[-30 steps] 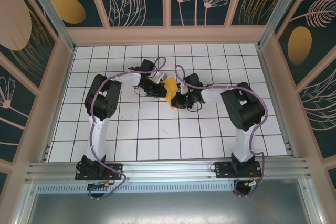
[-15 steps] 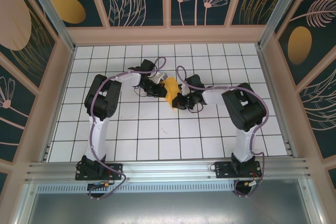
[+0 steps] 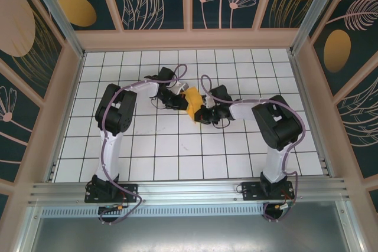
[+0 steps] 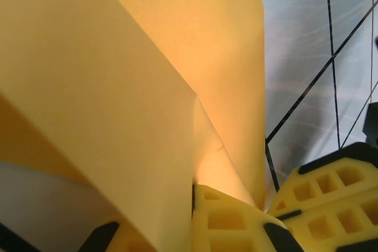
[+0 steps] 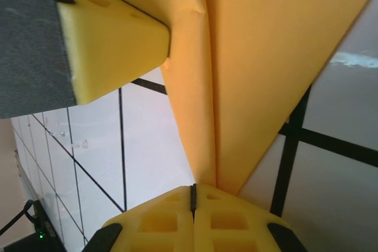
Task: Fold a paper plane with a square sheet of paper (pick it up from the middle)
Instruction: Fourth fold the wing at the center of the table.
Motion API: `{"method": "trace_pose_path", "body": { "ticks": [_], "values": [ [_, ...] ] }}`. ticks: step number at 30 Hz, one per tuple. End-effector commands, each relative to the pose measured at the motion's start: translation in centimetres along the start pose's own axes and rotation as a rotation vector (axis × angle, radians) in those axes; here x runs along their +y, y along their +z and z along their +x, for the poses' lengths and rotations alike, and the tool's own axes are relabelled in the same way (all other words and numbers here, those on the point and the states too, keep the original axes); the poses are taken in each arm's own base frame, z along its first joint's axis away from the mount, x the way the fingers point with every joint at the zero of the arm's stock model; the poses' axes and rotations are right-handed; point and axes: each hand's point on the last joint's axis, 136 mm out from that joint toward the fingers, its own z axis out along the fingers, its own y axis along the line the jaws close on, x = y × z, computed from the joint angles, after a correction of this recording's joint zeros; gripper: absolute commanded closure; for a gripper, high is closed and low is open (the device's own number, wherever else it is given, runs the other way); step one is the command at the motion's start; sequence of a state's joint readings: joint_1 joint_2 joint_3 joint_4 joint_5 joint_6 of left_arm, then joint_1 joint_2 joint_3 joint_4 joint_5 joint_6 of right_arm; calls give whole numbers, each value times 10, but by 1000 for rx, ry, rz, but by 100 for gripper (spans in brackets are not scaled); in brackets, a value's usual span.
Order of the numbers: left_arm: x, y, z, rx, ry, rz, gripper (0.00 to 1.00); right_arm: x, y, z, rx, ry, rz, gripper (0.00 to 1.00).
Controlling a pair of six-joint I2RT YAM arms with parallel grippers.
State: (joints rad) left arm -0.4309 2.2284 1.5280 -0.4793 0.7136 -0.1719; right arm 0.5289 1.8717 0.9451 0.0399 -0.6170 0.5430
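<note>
The square sheet of paper is folded into an orange-yellow paper plane (image 3: 192,102) with a pointed tip and a centre crease. It is held just above the tiles at mid-table between both grippers. My left gripper (image 3: 182,100) is shut on its far-left side; in the left wrist view the paper plane (image 4: 147,87) rises out of the closed left gripper (image 4: 194,202). My right gripper (image 3: 201,113) is shut on the near tip. In the right wrist view the paper plane (image 5: 248,75) narrows down into the closed right gripper (image 5: 192,196), and a left finger (image 5: 112,39) presses its upper edge.
The white gridded table (image 3: 177,146) is walled by a wooden frame (image 3: 189,39) at the back and sides. An aluminium rail (image 3: 189,190) carries both arm bases at the near edge. The right gripper's fingers (image 4: 331,199) show close beside the left one.
The right arm's elbow has drifted slightly to the right. Both grippers stay shut on the paper, which has barely moved.
</note>
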Motion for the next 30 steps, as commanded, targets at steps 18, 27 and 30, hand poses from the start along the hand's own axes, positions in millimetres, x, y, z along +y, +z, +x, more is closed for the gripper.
{"method": "trace_pose_path", "body": {
  "ticks": [18,27,30],
  "values": [
    [26,9,8,33,-24,-64,100,3,13,-58,-34,32,-12,100],
    [25,5,3,15,-28,-83,100,-58,30,-29,39,105,205,100],
    [17,-6,-10,-38,-20,-95,91,-68,27,-21,43,101,260,100]
  ]
}}
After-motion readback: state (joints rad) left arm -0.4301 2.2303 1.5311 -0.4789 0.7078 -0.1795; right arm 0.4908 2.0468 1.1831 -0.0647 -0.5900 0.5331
